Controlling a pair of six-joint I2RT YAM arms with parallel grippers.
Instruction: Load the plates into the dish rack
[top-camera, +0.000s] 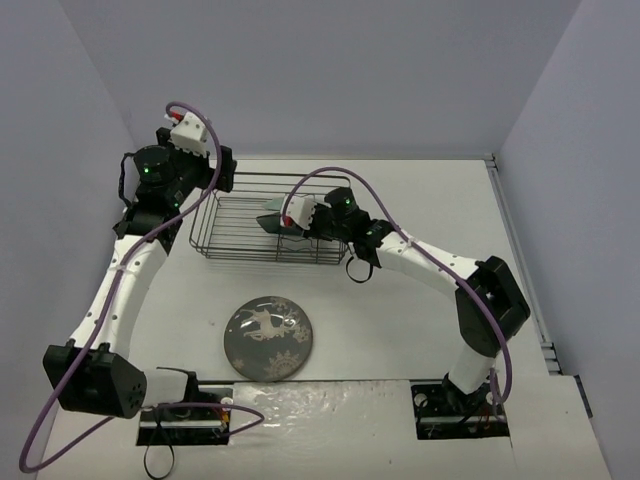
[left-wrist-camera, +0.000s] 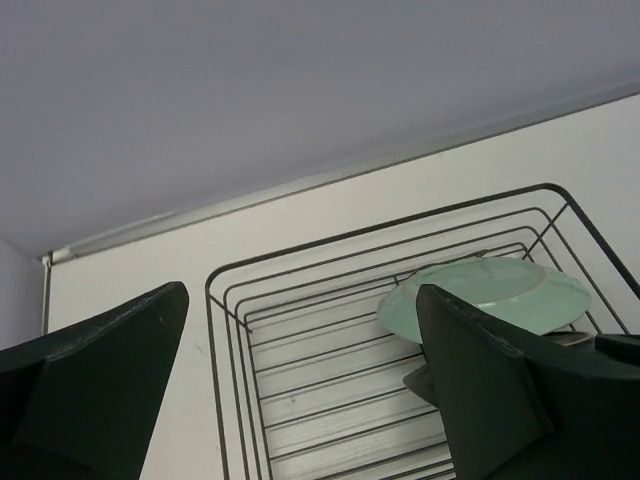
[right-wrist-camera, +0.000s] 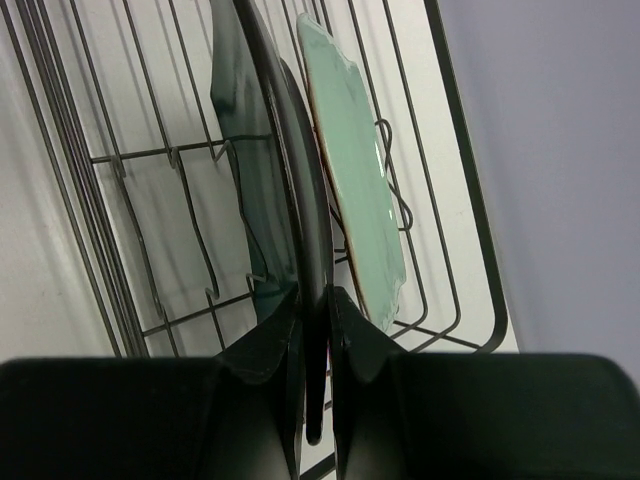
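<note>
The black wire dish rack (top-camera: 235, 225) stands at the back middle of the table. My right gripper (top-camera: 292, 226) reaches into its right part, shut on the rim of the dark teal plate (right-wrist-camera: 262, 150), which stands on edge among the wavy slots. The mint-green plate (right-wrist-camera: 355, 170) stands on edge just beside it, towards the rack's back; it also shows in the left wrist view (left-wrist-camera: 490, 295). The dark grey deer-pattern plate (top-camera: 268, 338) lies flat on the table in front of the rack. My left gripper (top-camera: 222, 172) hovers open and empty over the rack's left end (left-wrist-camera: 300, 380).
The rack's left half (left-wrist-camera: 330, 360) holds nothing. Grey walls close in the table at the back and both sides. A metal rail (top-camera: 520, 260) runs along the table's right edge. Purple cables loop over both arms.
</note>
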